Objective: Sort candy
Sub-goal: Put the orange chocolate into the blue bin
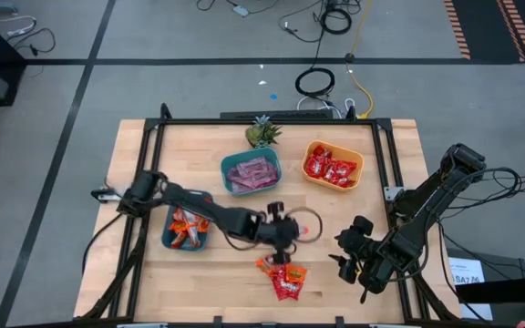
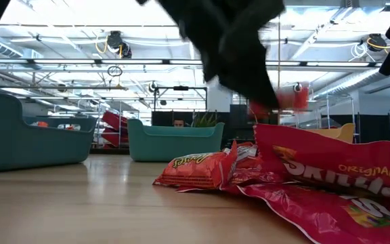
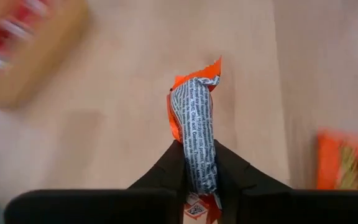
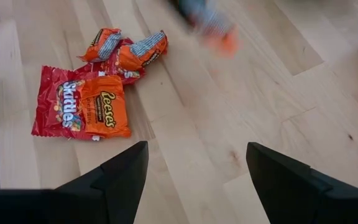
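My left gripper hangs over the table's middle, shut on one orange-wrapped candy whose silver printed back faces the wrist camera. The low view shows this gripper as a dark blurred shape above the pile. Loose candy lies flat on the wood near the front edge: a red Skittles pack, an orange Reese's pack and smaller orange pieces. My right gripper stands open to the right of the pile, with nothing between its fingers. My left gripper pinches the candy between its two fingers, by the end of the wrapper nearest the wrist. The fingers slant down from the table's left side and lie along the wrapper. The candy sticks out ahead of the fingertips, lifted clear of the table.
A teal bowl at the left holds orange candies. A teal bowl with pink ones and an orange bowl with red ones stand at the back. A small green plant stands behind them. Black rails frame the table.
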You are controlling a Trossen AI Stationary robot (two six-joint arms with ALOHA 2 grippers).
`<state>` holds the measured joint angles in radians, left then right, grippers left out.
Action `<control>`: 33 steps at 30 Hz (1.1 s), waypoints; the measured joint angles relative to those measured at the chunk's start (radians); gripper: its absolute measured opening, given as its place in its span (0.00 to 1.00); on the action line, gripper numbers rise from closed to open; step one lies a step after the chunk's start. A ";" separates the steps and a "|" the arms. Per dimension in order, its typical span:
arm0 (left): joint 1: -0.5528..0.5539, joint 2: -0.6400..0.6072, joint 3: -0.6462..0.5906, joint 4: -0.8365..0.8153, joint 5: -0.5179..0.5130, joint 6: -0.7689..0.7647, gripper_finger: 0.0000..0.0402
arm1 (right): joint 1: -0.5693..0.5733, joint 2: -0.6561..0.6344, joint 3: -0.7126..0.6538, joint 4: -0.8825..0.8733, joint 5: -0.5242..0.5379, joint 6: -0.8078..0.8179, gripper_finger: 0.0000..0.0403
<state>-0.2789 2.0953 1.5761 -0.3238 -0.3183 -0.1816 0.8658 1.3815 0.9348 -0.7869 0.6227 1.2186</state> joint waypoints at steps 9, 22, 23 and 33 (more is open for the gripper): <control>0.016 -0.290 -0.043 -0.184 0.010 -0.055 0.13 | 0.000 0.000 0.000 -0.002 0.003 -0.010 0.65; -0.183 -0.920 -0.646 -0.300 -0.251 -0.670 0.16 | 0.000 0.000 0.000 -0.002 0.005 -0.008 0.65; -0.209 -0.964 -0.679 -0.327 -0.283 -0.743 0.16 | 0.000 0.000 0.000 -0.002 0.006 -0.008 0.65; -0.336 -1.129 -0.832 -0.558 -0.338 -1.224 0.17 | 0.000 0.000 0.000 -0.002 0.014 0.000 0.65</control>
<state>-0.6153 0.9667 0.7446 -0.8818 -0.6560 -1.4055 0.8658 1.3815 0.9348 -0.7888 0.6365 1.2182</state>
